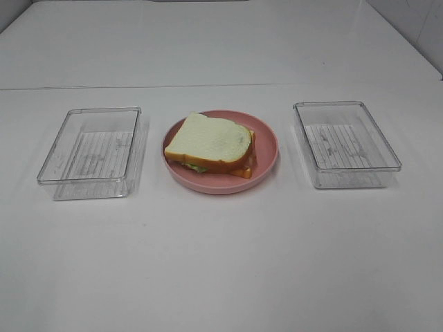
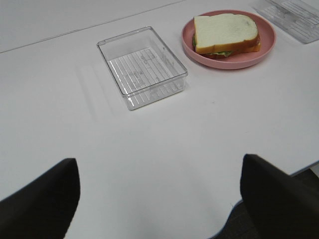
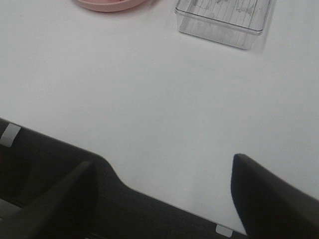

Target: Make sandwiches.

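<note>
Both grippers, left gripper [image 2: 159,199] and right gripper [image 3: 159,199], hang spread and empty; ahead of them I see the sandwich [image 1: 211,145] assembled on the plate [image 1: 266,155], both trays [image 1: 90,149] empty.

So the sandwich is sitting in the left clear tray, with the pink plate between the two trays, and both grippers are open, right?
Not quite. The sandwich sits on the pink plate, not in the left tray, which holds nothing, as the exterior high view shows. The rest stands: the plate lies between the left tray and the right tray, and the left gripper and right gripper are both open.
</note>
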Controlling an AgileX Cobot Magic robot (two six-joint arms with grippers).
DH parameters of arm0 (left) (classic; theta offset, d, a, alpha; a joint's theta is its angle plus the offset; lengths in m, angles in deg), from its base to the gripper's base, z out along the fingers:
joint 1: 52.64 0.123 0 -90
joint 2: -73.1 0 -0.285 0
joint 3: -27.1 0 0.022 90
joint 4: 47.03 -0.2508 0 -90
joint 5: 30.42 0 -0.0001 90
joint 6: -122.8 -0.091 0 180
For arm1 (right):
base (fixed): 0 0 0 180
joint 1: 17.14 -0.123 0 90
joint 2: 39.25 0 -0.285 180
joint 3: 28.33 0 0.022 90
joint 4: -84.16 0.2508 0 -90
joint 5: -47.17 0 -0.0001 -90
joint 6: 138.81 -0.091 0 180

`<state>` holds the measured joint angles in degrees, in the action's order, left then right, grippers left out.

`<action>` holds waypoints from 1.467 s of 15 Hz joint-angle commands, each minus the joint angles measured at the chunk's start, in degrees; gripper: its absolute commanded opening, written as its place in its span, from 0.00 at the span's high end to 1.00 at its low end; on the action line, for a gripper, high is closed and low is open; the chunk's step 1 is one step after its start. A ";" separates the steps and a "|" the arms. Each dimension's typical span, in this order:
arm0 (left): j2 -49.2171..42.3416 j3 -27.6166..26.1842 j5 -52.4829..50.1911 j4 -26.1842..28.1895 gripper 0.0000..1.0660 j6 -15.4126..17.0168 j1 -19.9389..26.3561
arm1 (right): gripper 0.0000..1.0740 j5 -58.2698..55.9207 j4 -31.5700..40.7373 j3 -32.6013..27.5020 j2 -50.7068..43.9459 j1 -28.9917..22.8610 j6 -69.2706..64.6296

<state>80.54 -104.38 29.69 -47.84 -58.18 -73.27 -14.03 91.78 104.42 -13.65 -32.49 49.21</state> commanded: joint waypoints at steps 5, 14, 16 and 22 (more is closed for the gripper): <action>-1.32 0.06 -0.52 1.95 0.22 -1.83 -0.17 | 0.34 0.00 -0.63 -0.97 -5.96 0.00 1.32; -1.15 0.06 -0.52 1.89 0.22 -1.83 -0.17 | 0.34 0.00 -0.34 -0.92 -5.96 0.00 1.32; -1.15 0.06 -0.52 1.89 0.22 -1.83 -0.17 | 0.34 0.00 -0.34 -0.92 -5.96 0.00 1.32; -1.15 0.06 -0.52 1.89 0.22 -1.83 8.31 | 0.34 0.00 0.00 -0.92 -7.28 5.96 1.32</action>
<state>80.54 -104.38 29.69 -46.40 -59.84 -65.02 -14.25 91.78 103.73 -20.41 -27.05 50.18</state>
